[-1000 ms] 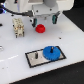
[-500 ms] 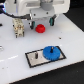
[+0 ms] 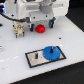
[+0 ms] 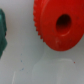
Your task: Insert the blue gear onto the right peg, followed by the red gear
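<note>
White worktop carries base plate; blue gear already seated on right peg. Red gear lies on worktop directly beneath arm's gripper, filling wrist view. Jaws' opening not discernible; probably nothing gripped yet.

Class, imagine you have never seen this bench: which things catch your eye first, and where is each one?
The blue gear stands out, seated on the grey base plate toward the exterior view's right end. Behind it, the red gear lies on the white table just under the white robot arm. In the wrist view that red gear fills much of the picture.
</note>
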